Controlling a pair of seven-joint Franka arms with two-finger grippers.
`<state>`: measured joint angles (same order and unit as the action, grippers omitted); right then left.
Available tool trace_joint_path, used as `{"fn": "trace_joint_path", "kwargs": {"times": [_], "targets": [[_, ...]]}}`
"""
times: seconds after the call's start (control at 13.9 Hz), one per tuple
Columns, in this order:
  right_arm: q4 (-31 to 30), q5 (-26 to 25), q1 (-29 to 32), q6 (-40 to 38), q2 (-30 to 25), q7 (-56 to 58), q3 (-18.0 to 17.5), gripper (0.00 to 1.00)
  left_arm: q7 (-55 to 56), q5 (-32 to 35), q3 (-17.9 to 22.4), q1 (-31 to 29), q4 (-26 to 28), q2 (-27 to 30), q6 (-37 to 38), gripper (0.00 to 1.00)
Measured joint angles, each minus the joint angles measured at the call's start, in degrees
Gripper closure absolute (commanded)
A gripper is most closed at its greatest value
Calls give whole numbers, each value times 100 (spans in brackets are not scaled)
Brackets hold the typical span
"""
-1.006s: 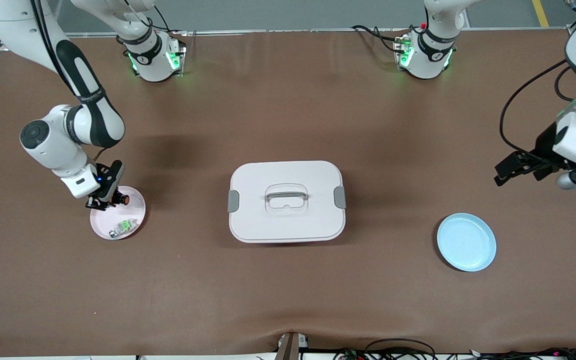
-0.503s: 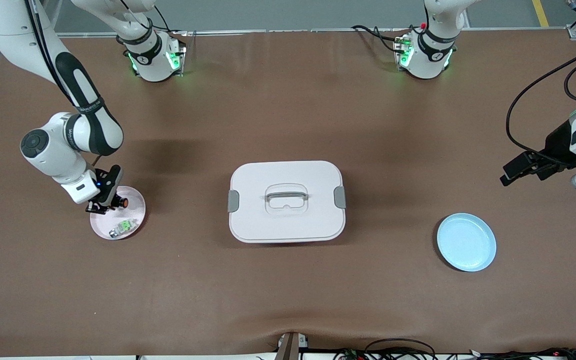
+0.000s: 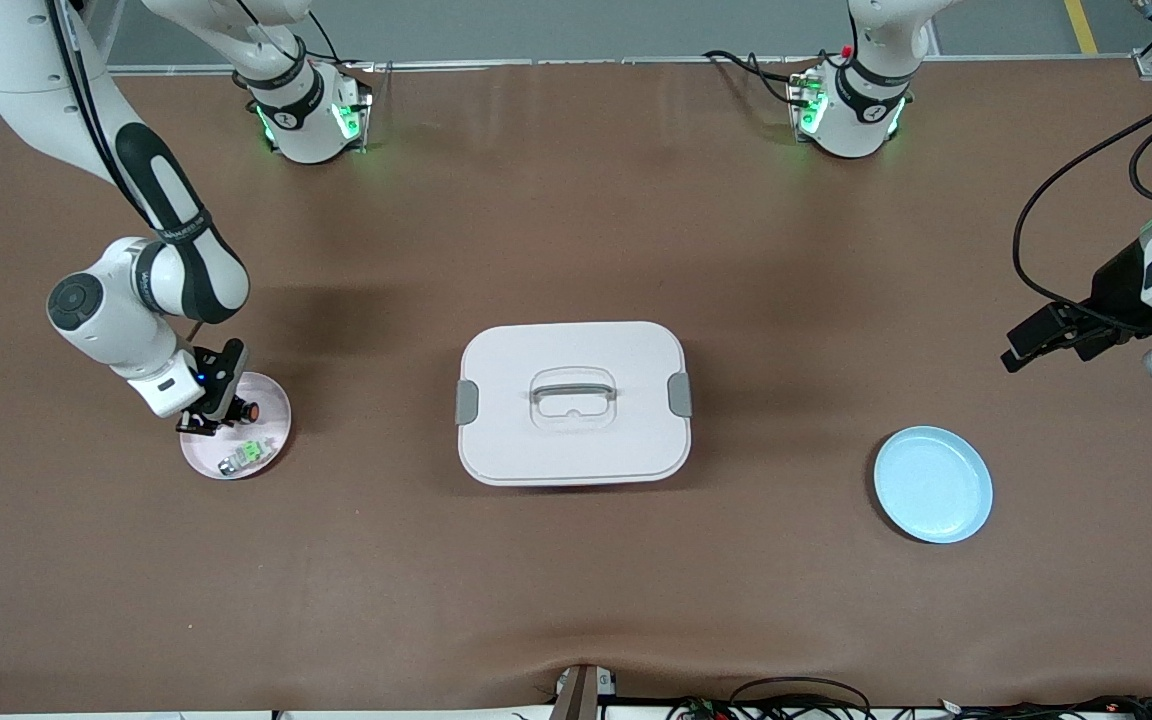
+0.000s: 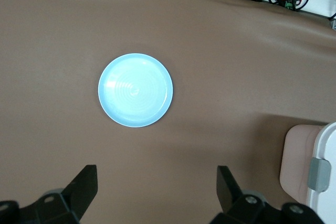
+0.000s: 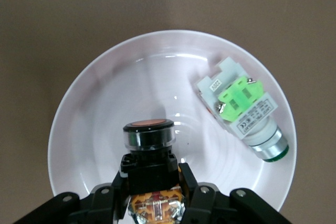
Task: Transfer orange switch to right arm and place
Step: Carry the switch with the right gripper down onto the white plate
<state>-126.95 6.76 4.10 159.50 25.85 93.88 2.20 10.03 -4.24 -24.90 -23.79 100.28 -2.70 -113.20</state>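
My right gripper [image 3: 211, 418] has dropped a little lower over the pink plate [image 3: 271, 432] since a second ago, jaws clenched on the orange switch [image 3: 248, 410]. The switch hangs just above the plate's bowl, its cap pointing toward the white box [image 3: 573, 402]; I cannot tell whether it touches the plate. In the right wrist view the switch [image 5: 148, 134] sits over the plate's middle, and the green part [image 5: 243, 108] lies in the plate [image 5: 94, 98] beside it, apart from the switch.

My left gripper [image 3: 1036, 338] has pulled back toward the left arm's end of the table and waits there in the air, jaws released, with nothing between them. In the left wrist view its fingers [image 4: 84, 184] stand wide over bare table, the blue plate [image 4: 135, 89] well apart from them.

The pink plate sits near the right arm's end of the table. Wide bare table lies between it and the box, and between the box and the blue plate [image 3: 933, 484].
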Motion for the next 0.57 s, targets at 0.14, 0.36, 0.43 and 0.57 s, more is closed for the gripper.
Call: {"fn": "trace_joint_path", "kwargs": {"times": [0.14,0.36,0.43,0.57], "targets": [[31,0,27,0,58,1,1,29,0,0,335,334,-6,0,0,0],[61,6,71,-1,82,-17,2,0,0,-6,1129,1164,-16,1,4,0],[85,6,89,-3,93,-17,2,0,0,-7,1306,1357,-20,3,4,0],[161,6,101,-18,107,-18,1,0,0,-7,1589,1658,-30,11,5,0]]}}
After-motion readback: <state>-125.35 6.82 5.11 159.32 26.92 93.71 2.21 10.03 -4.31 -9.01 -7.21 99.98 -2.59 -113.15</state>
